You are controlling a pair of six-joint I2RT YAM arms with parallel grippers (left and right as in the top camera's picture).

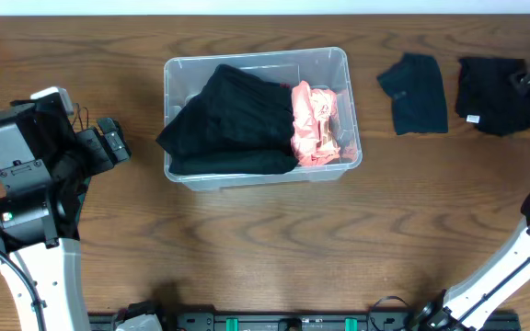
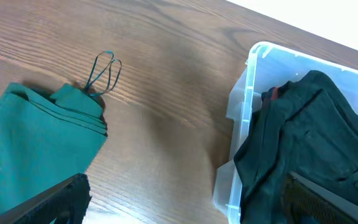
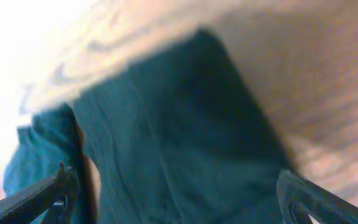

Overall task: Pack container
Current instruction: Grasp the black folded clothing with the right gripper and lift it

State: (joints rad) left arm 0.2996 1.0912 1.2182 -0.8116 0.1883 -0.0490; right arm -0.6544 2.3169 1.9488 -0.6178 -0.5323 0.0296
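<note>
- Toward the far middle of the wooden table point(image 1: 274, 248) stands the container point(image 1: 339, 62), upright, with both arms well apart from it.
- Inside it, a black garment point(image 1: 237, 119) fills the left and centre, one edge drooping over the left wall. A pink garment point(image 1: 316, 124) is bunched against the right end.
- Left of the container, the left gripper point(image 1: 114, 140) hangs over the wood, its jaws spread wide with nothing between them.
- Below it (seen only from the left wrist) lies a folded green garment point(image 2: 42, 143) with a thin cord loop point(image 2: 104, 70) at its corner. Bare table separates it from the container.
- Right of the container, a folded dark garment point(image 1: 415, 92) and a black tagged garment point(image 1: 495, 92) lie side by side.
- At the table's far right, the right gripper point(image 3: 176, 180) has its jaws wide over dark cloth point(image 3: 179, 124). That view is blurred, and I cannot tell whether they touch.
</note>
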